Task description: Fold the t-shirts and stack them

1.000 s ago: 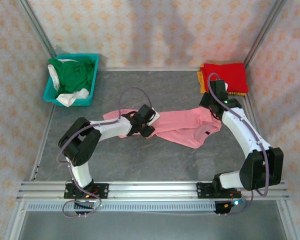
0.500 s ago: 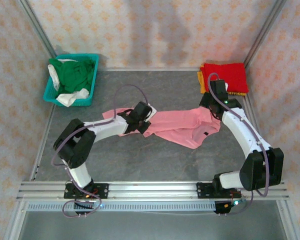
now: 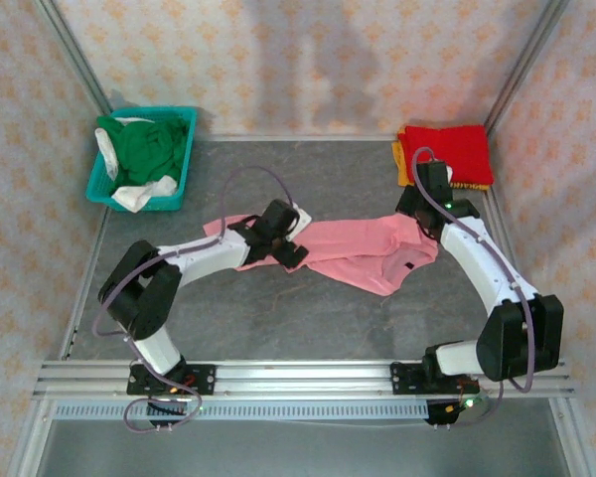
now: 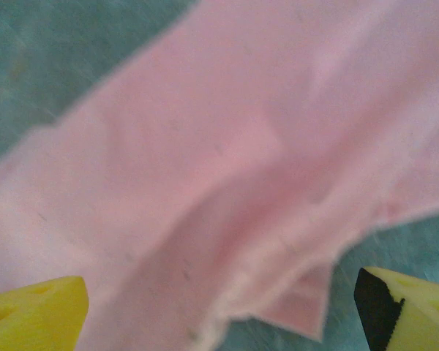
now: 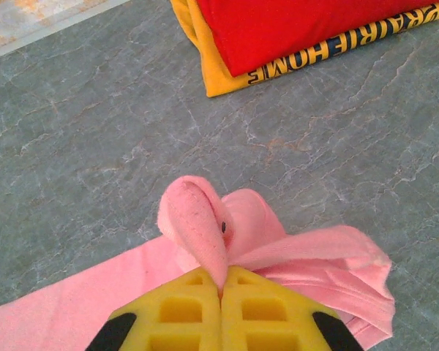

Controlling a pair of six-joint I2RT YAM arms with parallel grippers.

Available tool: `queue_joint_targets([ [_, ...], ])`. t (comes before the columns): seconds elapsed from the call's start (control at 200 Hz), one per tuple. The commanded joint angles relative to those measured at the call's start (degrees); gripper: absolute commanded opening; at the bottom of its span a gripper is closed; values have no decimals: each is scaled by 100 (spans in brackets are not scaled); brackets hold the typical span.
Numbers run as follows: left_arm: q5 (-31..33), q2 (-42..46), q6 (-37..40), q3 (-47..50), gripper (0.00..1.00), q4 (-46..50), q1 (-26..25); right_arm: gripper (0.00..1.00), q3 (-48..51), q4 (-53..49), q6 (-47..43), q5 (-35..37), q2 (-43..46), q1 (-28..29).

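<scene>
- Table (image 3: 278, 318): a grey, stone-veined top with a metal rail (image 3: 298, 378) along its near edge.
- Basket (image 3: 190, 149): teal, standing flat at the back left corner.
- Pink shirt (image 3: 358, 253): a crumpled band across the middle, running from left of centre toward the right. Most of it lies flat, and its right end is bunched up into a fold.
- Orange shirt (image 3: 398, 159): folded, flat on the table at the back right corner, with a folded red shirt (image 3: 452, 149) on top of it.
- The pink shirt is close to the basket. It is near the orange shirt, with bare table between them.
</scene>
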State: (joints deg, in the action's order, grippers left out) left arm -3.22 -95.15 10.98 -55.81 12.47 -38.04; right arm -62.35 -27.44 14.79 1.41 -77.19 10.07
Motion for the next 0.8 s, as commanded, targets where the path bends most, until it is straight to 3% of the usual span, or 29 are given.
queue_joint_targets([
  [0.0, -81, 80, 62, 158, 95, -186, 36, 3, 13, 91, -18, -80, 9, 4],
  [0.175, 477, -684, -134, -483, 88, 155, 89, 3, 12, 109, 14, -144, 4, 4],
  [0.26, 503, -790, -166, -624, 72, 188, 170, 4, 46, 116, 4, -95, 78, 4],
  [0.32, 467, -761, -158, -624, 69, 160, 217, 4, 71, 103, -23, -59, 125, 3],
  [0.385, 411, -742, -158, -615, 42, 142, 261, 4, 90, 90, -39, -19, 175, 3],
  [0.475, 401, -724, -183, -614, 25, 131, 293, 4, 117, 106, -64, 34, 224, 4],
  [0.606, 622, -553, -254, -654, 12, 179, 303, 5, 162, 160, -67, 52, 265, 0],
  [0.796, 447, 30, -261, -841, 9, 502, 306, 5, 153, 186, -44, 64, 253, 0],
])
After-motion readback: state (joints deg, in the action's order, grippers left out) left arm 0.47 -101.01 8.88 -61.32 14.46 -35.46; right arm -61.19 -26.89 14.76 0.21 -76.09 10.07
